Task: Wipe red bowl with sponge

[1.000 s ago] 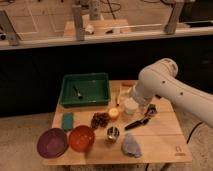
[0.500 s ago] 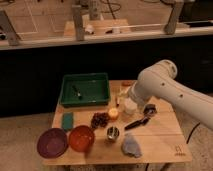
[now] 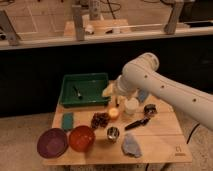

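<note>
Gripper [image 3: 109, 91]: recorded over the rear of the table [image 3: 160, 144], just beside the green tray [image 3: 85, 76]; its state could not be told. Green sponge [image 3: 68, 121]: laid flat and ungrasped, near the red bowl [image 3: 82, 138] at the front edge. Pickup was judged not yet done.

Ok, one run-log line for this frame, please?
gripper: at green tray right edge | sponge: untouched, behind bowls | red bowl: front left, beside purple bowl | wipe: not started

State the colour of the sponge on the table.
Teal-green, in the camera view. The sponge lies near the red bowl; the gripper is by the tray.
</note>
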Motion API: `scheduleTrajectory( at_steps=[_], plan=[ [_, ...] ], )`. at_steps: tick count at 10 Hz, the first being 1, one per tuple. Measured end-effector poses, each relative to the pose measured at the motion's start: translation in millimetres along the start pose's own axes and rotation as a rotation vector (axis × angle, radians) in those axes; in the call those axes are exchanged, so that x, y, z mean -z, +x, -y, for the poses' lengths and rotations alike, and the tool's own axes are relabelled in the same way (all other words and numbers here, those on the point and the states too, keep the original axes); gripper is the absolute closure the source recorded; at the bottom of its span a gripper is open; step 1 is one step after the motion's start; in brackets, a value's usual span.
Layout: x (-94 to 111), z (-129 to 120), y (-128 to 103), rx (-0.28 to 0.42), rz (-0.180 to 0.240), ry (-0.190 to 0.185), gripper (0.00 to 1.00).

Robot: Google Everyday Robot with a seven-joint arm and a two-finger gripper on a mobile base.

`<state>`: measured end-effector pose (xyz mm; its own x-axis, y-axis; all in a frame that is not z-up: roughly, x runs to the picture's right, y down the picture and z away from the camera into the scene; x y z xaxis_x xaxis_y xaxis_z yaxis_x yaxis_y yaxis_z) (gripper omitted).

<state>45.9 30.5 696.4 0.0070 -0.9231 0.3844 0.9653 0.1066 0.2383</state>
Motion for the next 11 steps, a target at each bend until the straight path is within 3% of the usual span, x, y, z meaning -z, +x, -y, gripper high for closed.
scheduleTrajectory(
  at_steps=[2,8,11],
  plan=[
    [-3,15,4,0.099,-0.011,-0.003,0.2],
    [-2,16,7,0.11,-0.011,-0.005,0.2],
    [-19,54,21,0.158,0.028,-0.027,0.2]
  ],
)
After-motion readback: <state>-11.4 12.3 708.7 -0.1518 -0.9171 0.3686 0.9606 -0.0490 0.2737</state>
